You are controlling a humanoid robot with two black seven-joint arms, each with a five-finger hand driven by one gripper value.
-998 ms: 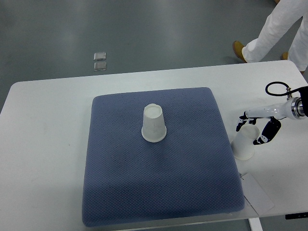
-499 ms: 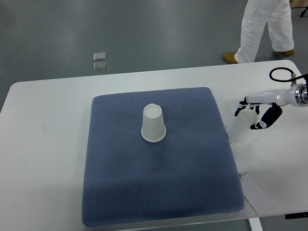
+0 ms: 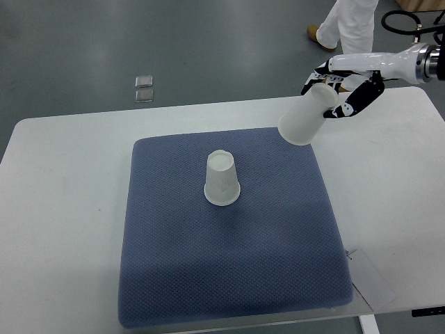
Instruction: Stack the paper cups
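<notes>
One white paper cup [image 3: 222,179] stands upside down near the middle of the blue-grey mat [image 3: 229,264]. A second white paper cup [image 3: 309,115] hangs in the air over the mat's far right corner, tilted with its wide mouth down and to the left. My right hand [image 3: 335,90] is shut on its narrow base end, and its white arm comes in from the upper right edge. No left arm shows in the top view.
The mat lies on a white table [image 3: 62,209]. A white sheet of paper [image 3: 372,278] rests at the mat's near right corner. A person in white trousers [image 3: 351,17] walks on the grey floor beyond the table. Two small clear squares [image 3: 144,88] lie on that floor.
My right hand has lifted the second cup off the table at the right and carried it up and leftward, over the mat's far right corner. The person has walked left.
</notes>
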